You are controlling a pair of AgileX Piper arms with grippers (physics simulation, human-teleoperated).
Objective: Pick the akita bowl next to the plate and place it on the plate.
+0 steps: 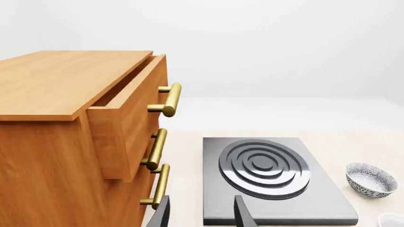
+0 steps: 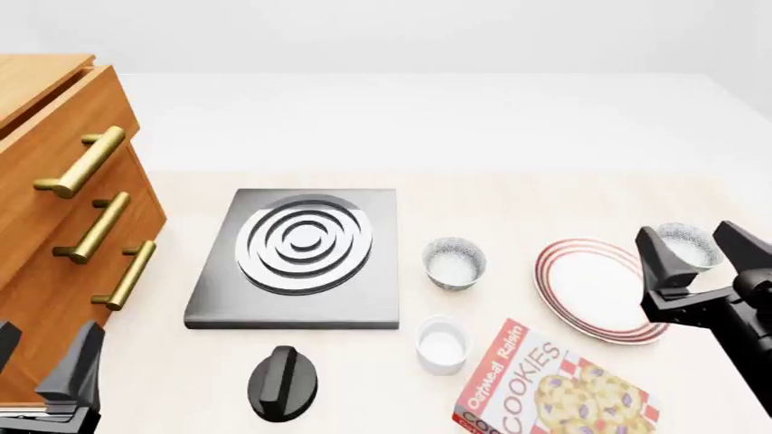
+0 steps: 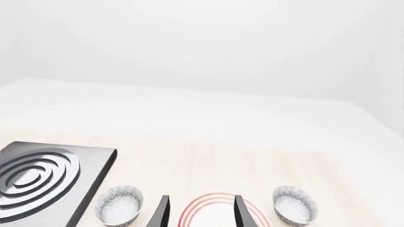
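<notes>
The white plate (image 2: 577,291) with red rings lies right of centre on the table. Just past its far right edge sits the grey-speckled akita bowl (image 2: 685,244), also seen as the akita bowl (image 3: 294,204) beside the plate (image 3: 215,210). My right gripper (image 2: 702,258) hovers open and empty above the plate's right edge, short of this bowl; in the right wrist view the right gripper (image 3: 200,215) points over the plate. A look-alike bowl (image 2: 454,262) sits between the plate and the stove. My left gripper (image 2: 42,362) stands open at the near left, by the cabinet.
A wooden cabinet (image 2: 54,226) with brass handles fills the left, its top drawer (image 1: 129,118) pulled out a little. A black stove burner (image 2: 302,253) sits left of centre; its knob (image 2: 284,382), a white cup (image 2: 442,344) and a cookies box (image 2: 555,393) sit nearer me.
</notes>
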